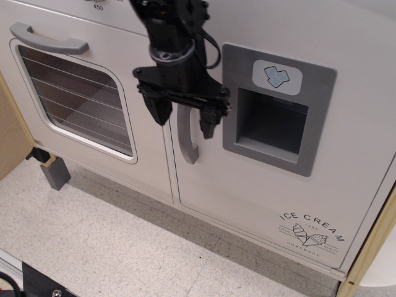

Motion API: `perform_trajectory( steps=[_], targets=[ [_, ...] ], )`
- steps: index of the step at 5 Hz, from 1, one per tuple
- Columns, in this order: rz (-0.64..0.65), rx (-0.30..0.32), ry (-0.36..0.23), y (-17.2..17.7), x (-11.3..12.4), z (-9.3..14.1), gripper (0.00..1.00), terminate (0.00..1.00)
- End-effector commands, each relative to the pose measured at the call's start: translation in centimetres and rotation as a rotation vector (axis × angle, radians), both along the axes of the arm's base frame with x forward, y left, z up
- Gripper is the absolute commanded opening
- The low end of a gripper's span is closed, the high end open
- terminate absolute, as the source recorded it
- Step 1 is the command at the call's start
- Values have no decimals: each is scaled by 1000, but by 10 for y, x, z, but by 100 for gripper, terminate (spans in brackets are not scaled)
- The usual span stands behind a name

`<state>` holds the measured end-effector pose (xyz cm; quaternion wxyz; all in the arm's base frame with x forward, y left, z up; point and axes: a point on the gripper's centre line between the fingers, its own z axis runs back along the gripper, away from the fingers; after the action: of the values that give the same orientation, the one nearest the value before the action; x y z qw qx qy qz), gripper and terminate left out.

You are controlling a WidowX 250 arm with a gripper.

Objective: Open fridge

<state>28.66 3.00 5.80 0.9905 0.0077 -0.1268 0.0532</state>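
Claw (184,116) first: we see its two black fingers spread apart, one on each side of the grey vertical handle (187,139), the left fingertip over the seam by the oven door (80,93), the right one over the fridge (278,185) face. We cannot tell whether either finger touches the handle. The fridge door sits shut, filling the right half of the view. Just right of the claw lies the grey dispenser panel (322,124) with its blue cube mark, and low on the door we read the "ICE CREAM" print (311,232). The oven's horizontal handle (48,39) sits at upper left.
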Motion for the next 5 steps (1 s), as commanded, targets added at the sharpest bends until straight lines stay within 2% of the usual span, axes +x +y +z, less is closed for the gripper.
perform_trajectory(
  steps=[1, 2, 3, 5],
  targets=[
    [-46, 69, -99, 18, 11, -4, 100, 0],
    [-106, 102, -148, 16, 14, -15, 100, 0],
    [-125, 85, -150, 10, 18, -24, 100, 0],
    [-105, 87, -217, 5, 23, -32, 100, 0]
  ],
)
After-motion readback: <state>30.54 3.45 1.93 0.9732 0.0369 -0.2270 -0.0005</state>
